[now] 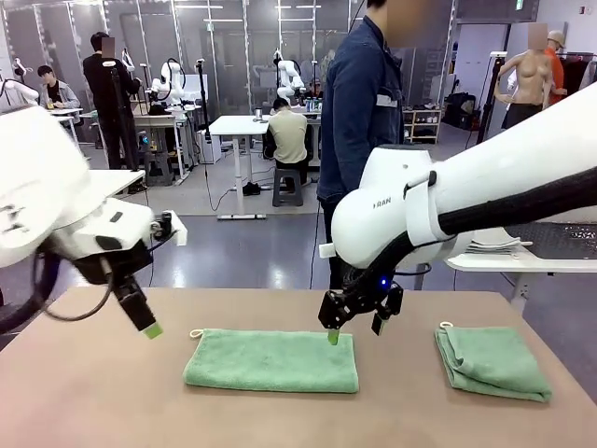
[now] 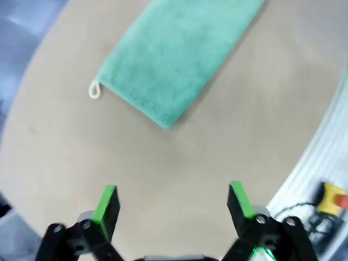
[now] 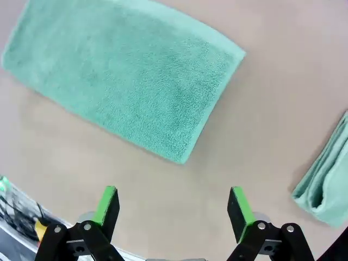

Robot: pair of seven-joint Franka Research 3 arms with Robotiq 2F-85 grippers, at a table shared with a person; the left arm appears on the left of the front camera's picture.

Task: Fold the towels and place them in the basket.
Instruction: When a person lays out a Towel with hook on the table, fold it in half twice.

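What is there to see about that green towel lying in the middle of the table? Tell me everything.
The middle towel is mint green with a fuzzy terry-cloth look. It lies flat on the tan table as a long rectangle, its long side running left to right, and its thick near edge suggests it is folded double. A small white loop sticks out at its far left corner. The right gripper, open, hangs at its far right corner; whether it touches the cloth is unclear.

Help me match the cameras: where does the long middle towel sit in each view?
Front view: long towel at table centre.
Left wrist view: top centre, slanted.
Right wrist view: upper left.
Shared landmark: its white loop, in front and left wrist views.
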